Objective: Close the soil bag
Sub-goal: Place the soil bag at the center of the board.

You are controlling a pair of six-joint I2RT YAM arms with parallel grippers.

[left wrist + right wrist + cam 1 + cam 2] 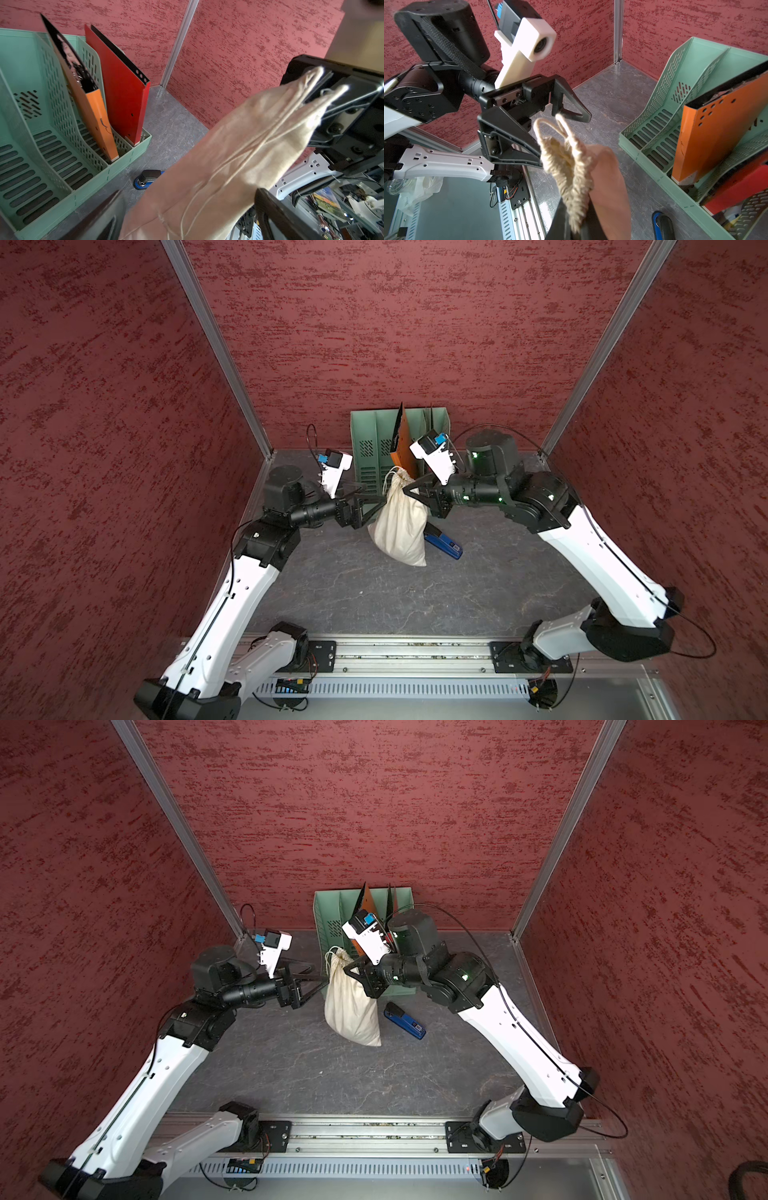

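Soil bag: the soil bag [399, 522] hangs slanted over the middle of the table [374, 605], neck up and toward the back wall, fat lower end down near the table top; whether that end rests on the surface cannot be told
Bag neck: gathered into tight ruffles; a loop of the drawstring [538, 126] stands free above them
Right gripper: the right gripper [412, 489] reaches in from the bag's right; its jaws are pressed together on the gathered neck, and the right wrist view shows the ruffled cloth pinched between them
Left gripper: the left gripper [320, 977] sits at neck height on the bag's left; its jaws are spread wide and hold nothing; in the right wrist view the drawstring loop shows between its fingers and the lower fingertip is right at the ruffles, but contact cannot be told; in the left wrist view the bag's body runs up between the two fingers
Stapler: a blue stapler [446, 545] lies flat on the table just beside the bag's lower right, one end hidden behind the cloth in a top view
File rack: a green file rack [365, 439] stands against the back wall behind the bag; an orange folder [97, 116] leans in one slot; a red folder [122, 87] stands in the next slot, at the rack's end
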